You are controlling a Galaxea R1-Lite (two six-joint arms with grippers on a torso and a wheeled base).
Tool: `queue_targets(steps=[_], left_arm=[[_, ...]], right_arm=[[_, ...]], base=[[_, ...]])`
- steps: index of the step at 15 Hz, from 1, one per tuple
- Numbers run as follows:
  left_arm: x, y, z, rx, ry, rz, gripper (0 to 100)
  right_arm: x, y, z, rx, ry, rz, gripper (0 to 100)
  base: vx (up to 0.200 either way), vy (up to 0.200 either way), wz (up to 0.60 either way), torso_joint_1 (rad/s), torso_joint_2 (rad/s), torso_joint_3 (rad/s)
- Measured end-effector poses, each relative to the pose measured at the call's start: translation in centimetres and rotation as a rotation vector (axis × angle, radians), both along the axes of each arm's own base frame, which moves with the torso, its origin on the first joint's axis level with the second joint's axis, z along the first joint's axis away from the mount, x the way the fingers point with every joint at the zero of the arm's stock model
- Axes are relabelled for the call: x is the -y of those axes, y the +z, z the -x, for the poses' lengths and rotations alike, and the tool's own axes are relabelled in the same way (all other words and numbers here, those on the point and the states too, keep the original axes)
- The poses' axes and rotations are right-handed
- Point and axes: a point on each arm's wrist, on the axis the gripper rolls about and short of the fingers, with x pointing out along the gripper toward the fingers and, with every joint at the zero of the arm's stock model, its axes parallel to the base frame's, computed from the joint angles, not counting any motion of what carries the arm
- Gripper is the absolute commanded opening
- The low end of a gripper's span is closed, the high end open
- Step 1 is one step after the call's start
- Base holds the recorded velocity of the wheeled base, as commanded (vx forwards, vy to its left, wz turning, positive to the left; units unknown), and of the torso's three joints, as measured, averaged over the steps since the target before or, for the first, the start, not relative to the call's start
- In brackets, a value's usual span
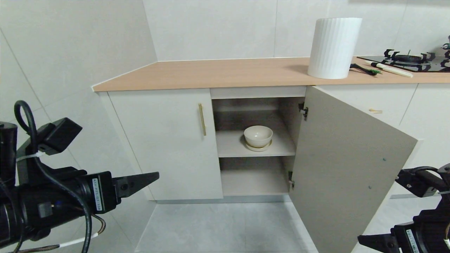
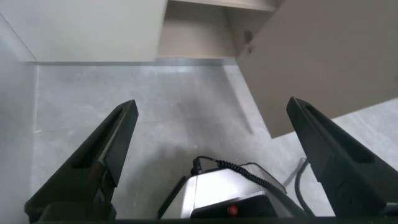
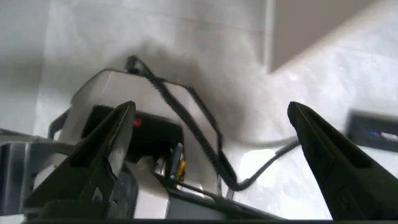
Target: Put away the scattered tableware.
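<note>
A cream bowl (image 1: 258,135) stands on a small saucer (image 1: 258,147) on the middle shelf of the open cabinet (image 1: 253,147). My left gripper (image 1: 149,177) hangs low at the left, well in front of the closed door and apart from the bowl. In the left wrist view it (image 2: 214,134) is open over the grey floor with nothing between its fingers (image 2: 115,146). My right gripper (image 1: 369,240) sits low at the right, beside the open cabinet door (image 1: 348,158). The right wrist view shows it (image 3: 211,137) open and empty too.
A tall white ribbed canister (image 1: 334,47) stands on the wooden counter (image 1: 218,73), with a knife (image 1: 388,68) and a dark-handled utensil (image 1: 364,69) beside a gas hob (image 1: 409,59). The left cabinet door (image 1: 165,140) is closed. The lower shelf (image 1: 253,181) holds nothing.
</note>
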Motion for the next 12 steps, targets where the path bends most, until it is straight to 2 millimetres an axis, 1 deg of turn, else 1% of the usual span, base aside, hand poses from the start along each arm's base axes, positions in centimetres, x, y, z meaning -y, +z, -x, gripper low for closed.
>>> queue_targets(steps=[2, 7, 10, 12], left_arm=[[0.0, -0.1, 0.0, -0.003, 0.002, -0.001, 100], [0.0, 0.0, 0.0, 0.000, 0.001, 0.000, 100], [0.0, 0.0, 0.0, 0.000, 0.001, 0.000, 100], [0.0, 0.0, 0.0, 0.000, 0.001, 0.000, 100]], right_arm=[[0.9, 0.7, -0.3, -0.004, -0.064, 0.019, 100], [5.1, 2.3, -1.6, 0.001, -0.272, 0.132, 100], [7.8, 2.9, -3.1, 0.046, -0.437, 0.180, 100], [8.8, 3.0, -3.9, 0.074, -0.492, 0.182, 100]], base=[[0.000, 0.000, 0.00, 0.000, 0.00, 0.000], [0.000, 0.000, 0.00, 0.000, 0.00, 0.000], [0.000, 0.000, 0.00, 0.000, 0.00, 0.000], [0.000, 0.000, 0.00, 0.000, 0.00, 0.000]])
